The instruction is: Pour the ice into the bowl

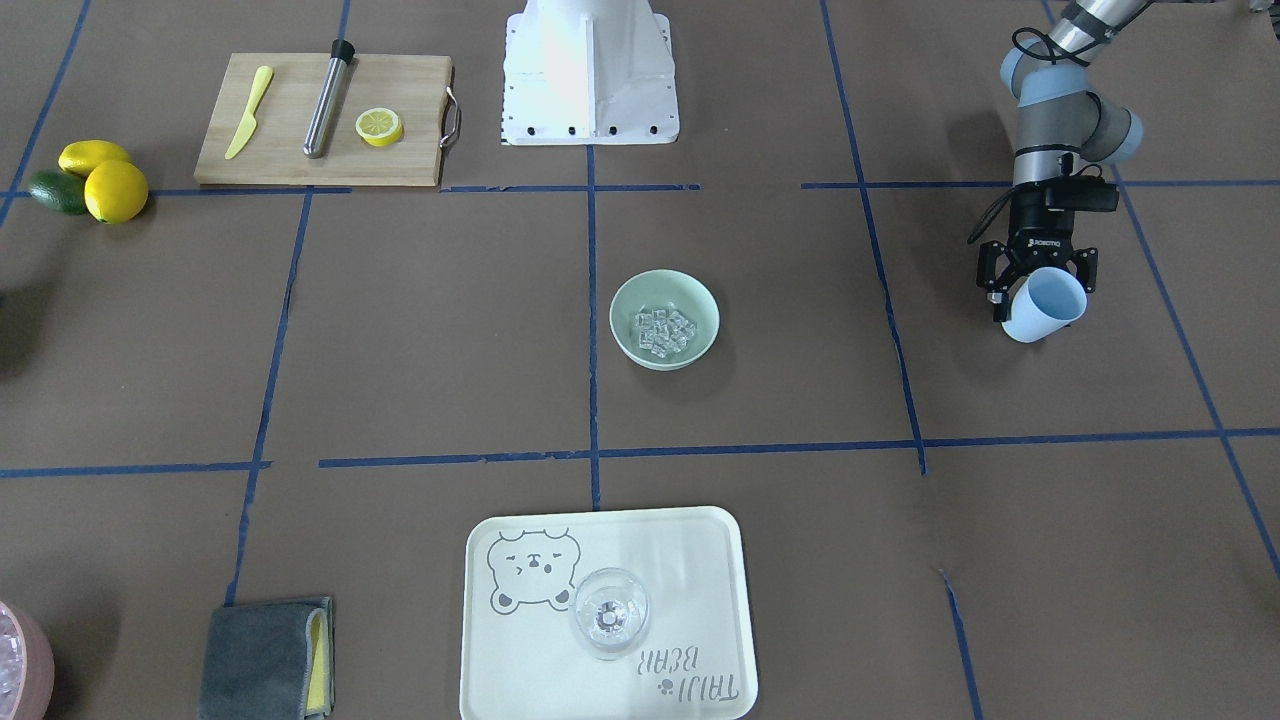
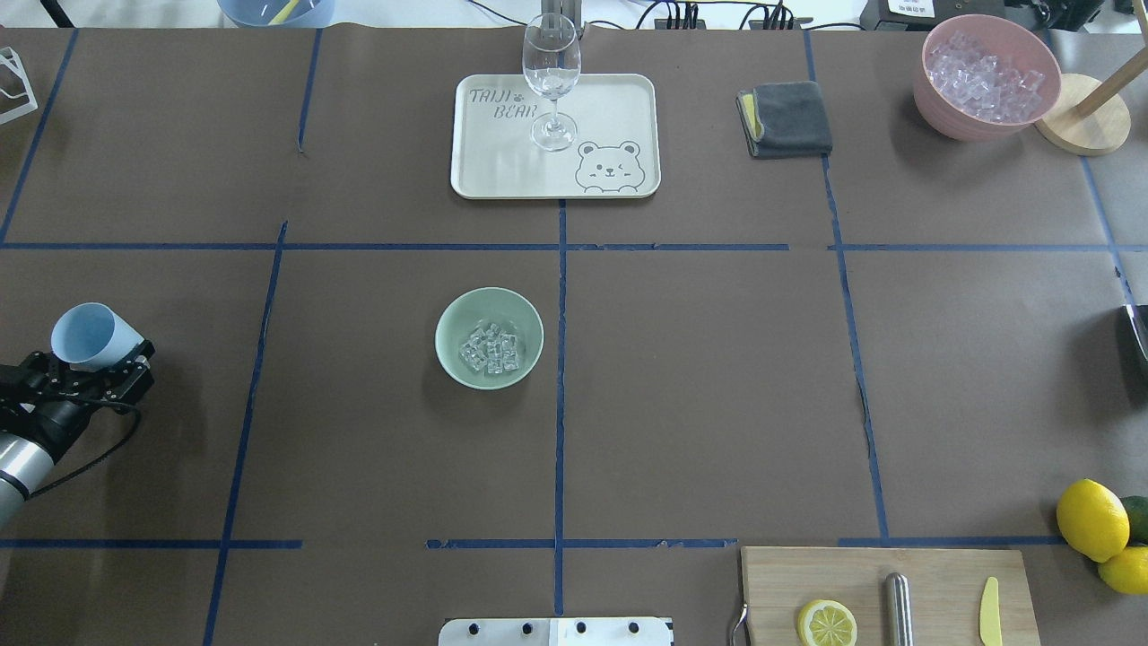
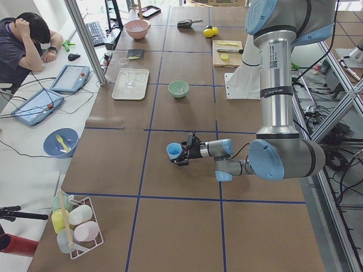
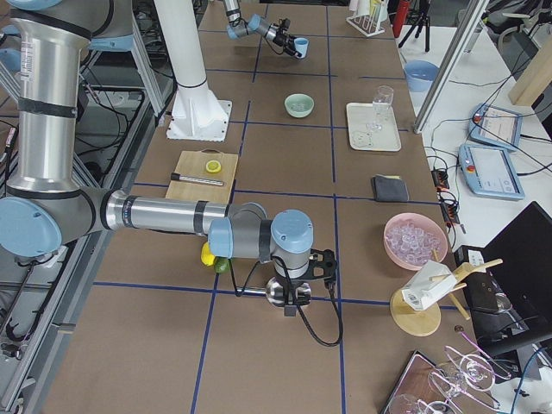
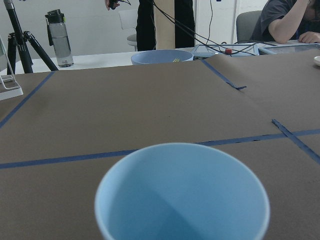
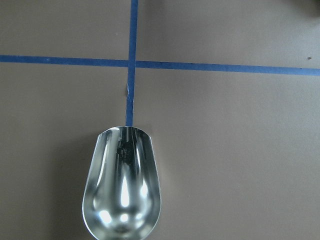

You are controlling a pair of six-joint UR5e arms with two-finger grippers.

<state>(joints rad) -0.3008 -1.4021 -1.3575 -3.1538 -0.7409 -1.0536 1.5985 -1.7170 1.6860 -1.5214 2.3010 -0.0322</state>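
While your left gripper (image 1: 1040, 284) clasps the tilted blue cup (image 1: 1046, 308) between its fingers, you see the ice (image 1: 664, 331) heaped in the mint-green bowl (image 1: 628, 300), well apart from them; the right gripper (image 4: 297, 290) does not grip the metal scoop (image 6: 121, 185).

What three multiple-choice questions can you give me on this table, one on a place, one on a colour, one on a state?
1. The wine glass stands on: A the cutting board, B the bear tray, C the grey cloth.
2. The cup in the left gripper is: A blue, B pink, C yellow.
3. The mint-green bowl is: A empty, B overturned, C holding ice cubes.
B, its foot rests on the tray; A, pale blue in the front view; C, clear cubes lie inside it.
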